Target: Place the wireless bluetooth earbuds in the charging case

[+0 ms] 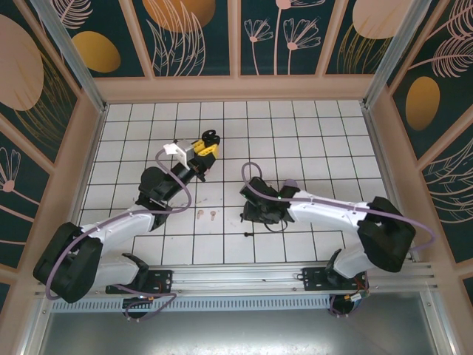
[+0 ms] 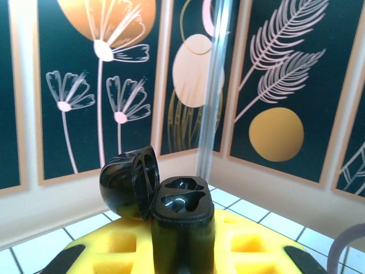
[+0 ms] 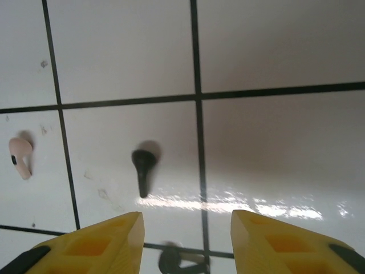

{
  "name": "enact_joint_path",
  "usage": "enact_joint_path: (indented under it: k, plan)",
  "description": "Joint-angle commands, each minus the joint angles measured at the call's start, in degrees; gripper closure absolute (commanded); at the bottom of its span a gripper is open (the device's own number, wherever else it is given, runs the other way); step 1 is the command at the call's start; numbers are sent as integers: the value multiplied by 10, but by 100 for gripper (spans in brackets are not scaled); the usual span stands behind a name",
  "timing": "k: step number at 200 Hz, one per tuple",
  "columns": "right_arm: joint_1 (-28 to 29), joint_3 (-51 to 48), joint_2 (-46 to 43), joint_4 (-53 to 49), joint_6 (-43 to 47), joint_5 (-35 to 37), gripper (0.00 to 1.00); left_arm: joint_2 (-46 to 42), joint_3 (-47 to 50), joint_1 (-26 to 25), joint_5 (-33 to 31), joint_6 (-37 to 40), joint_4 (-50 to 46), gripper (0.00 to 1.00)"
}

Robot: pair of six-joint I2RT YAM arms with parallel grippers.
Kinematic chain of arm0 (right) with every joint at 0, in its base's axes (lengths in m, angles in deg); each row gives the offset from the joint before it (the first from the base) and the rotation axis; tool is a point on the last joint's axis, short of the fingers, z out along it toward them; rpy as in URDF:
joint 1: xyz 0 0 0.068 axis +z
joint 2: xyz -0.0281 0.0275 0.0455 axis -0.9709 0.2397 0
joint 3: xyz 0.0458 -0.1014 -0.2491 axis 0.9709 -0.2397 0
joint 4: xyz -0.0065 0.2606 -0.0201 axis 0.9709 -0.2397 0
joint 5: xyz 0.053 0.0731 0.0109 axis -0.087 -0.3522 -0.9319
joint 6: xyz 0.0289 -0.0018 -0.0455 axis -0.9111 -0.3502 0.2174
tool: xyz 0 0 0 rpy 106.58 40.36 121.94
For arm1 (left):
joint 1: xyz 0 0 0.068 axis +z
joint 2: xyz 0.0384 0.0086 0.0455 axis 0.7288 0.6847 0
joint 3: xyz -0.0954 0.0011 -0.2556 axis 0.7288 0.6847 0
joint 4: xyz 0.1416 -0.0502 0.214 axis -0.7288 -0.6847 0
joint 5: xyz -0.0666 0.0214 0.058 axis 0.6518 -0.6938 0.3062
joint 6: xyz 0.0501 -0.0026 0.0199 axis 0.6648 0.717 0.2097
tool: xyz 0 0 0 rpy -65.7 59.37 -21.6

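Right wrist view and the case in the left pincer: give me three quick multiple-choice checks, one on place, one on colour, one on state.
1. Where is the black earbud?
A. Lying on a white tile ahead of the right pincer
B. Seated in the case
C. Clamped in the left pincer

2. The other earbud, near the left edge of the right wrist view, is:
A. Lavender
B. Pink
C. Yellow

3. The black charging case in the left pincer has:
A. Its lid shut
B. Its lid open and both sockets empty
C. Its lid open and one bud seated

Answers:
1 A, since it lies flat on the tile beyond the yellow fingertips, which stand apart.
2 B, since its body is pale pink.
3 B, since the lid is swung back and both hollows show bare.
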Motion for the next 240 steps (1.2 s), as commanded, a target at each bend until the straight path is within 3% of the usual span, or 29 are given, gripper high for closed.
enact_joint_path:
  k: [1,139,240]
  plan:
    - [-1,33,30,-5,-16,12,56,-8,5,13,-21,-9,12,100]
    - [20,154,198,-62,-18,6,63,-12,30,40,-26,-17,62,100]
    - [23,141,224,-53,-24,7,71,-14,33,43,-20,-20,69,100]
